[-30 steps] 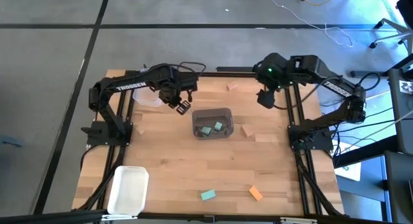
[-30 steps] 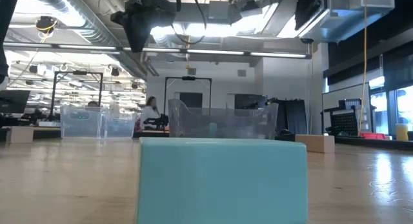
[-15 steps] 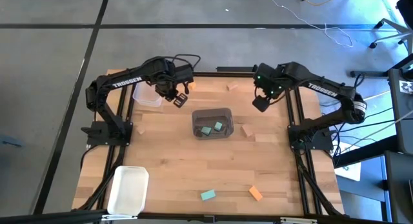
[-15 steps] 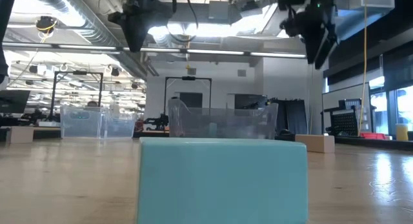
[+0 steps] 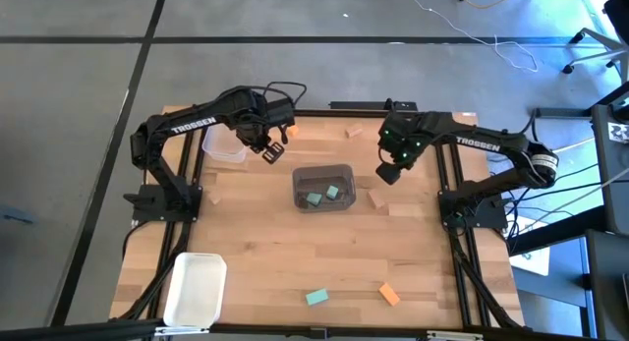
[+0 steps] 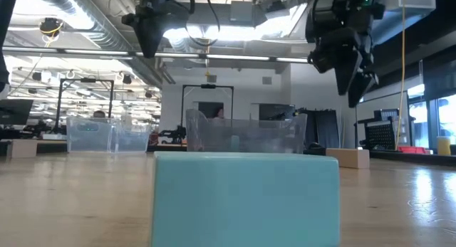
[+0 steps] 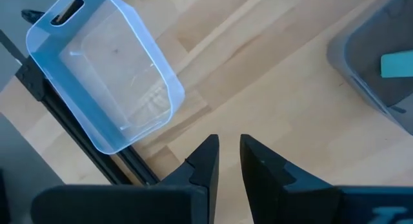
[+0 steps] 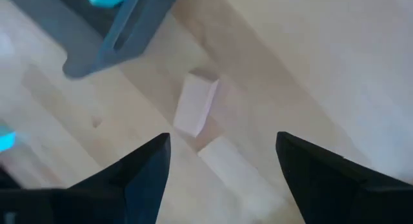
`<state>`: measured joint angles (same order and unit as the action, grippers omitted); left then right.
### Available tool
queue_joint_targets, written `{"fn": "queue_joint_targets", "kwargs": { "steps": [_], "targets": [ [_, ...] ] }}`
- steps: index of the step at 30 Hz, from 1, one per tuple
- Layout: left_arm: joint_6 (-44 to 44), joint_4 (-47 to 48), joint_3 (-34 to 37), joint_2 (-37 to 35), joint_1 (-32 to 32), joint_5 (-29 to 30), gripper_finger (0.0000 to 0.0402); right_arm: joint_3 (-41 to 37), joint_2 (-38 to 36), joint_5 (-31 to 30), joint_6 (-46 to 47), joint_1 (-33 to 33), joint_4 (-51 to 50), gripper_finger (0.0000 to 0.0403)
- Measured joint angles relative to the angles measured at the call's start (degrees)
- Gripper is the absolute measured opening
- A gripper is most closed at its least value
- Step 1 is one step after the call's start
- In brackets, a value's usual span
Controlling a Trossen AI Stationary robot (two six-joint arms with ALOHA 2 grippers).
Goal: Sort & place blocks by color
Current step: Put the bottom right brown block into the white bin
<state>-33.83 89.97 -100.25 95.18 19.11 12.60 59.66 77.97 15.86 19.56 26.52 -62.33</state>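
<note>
My right gripper (image 5: 388,174) (image 8: 222,137) hangs open above two tan blocks (image 8: 197,108) (image 8: 222,154) that lie flat on the table just right of the grey bin (image 5: 323,187). Two teal blocks (image 5: 323,196) lie in that bin. My left gripper (image 5: 267,149) (image 7: 227,146) hovers between the clear bin (image 7: 103,75) and the grey bin, its fingers nearly together and holding nothing. An orange block (image 5: 292,131) lies near the far edge. A teal block (image 5: 316,297) (image 6: 246,197) and an orange block (image 5: 389,295) lie near the near edge.
More tan blocks lie at the far edge (image 5: 354,132) and by the left arm's base (image 5: 213,197). A white bin (image 5: 195,287) sits at the near left corner. Bare wood stretches between the grey bin and the near blocks. The arms' frames flank the table.
My right gripper has come almost straight down over the tan blocks. My left gripper has barely moved, staying between the clear bin and the grey bin.
</note>
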Motion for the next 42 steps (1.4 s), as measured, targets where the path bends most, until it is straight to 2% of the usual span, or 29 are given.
{"fn": "queue_joint_targets", "kwargs": {
  "steps": [7, 12, 17, 19, 22, 26, 38, 42],
  "targets": [
    [0.06, 0.0, 0.0, 0.0, 0.0, 0.02, 0.0055, -2.91, 0.0, 0.29, 4.76, -1.06, 1.99, 0.0281],
    [0.05, 0.0, 0.0, 0.0, 0.0, 0.04, 0.0055, -5.17, 0.0, 0.31, 11.42, -2.97, 4.18, 0.0281],
    [0.07, 0.0, 0.0, 0.0, 0.0, 0.2, 0.0055, -7.47, 0.0, 0.25, 11.84, -6.49, 10.01, 0.0281],
    [0.05, 0.0, 0.0, 0.0, 0.0, 0.47, 0.0055, -7.63, 0.12, -1.21, 11.91, -8.4, 11.86, 0.0281],
    [0.05, 0.0, 0.0, 0.0, 0.0, 0.46, 0.0055, -7.63, 0.92, -6.64, 13.1, -11.22, 13.36, 0.0281],
    [0.05, -0.01, 0.0, 0.0, 0.0, 0.46, 0.0055, -7.63, 3.25, -10.22, 16.48, -14.18, 13.52, 0.0281],
    [0.05, -0.04, 0.0, 0.02, 0.0, 0.44, 0.0055, -7.63, 13.38, -10.38, 17.76, -20.42, 15.03, 0.0281],
    [0.05, -0.04, 0.0, 0.02, 0.0, 0.44, 0.0055, -7.63, 16.7, -13.15, 17.56, -20.85, 18.1, 0.0281]
  ]
}}
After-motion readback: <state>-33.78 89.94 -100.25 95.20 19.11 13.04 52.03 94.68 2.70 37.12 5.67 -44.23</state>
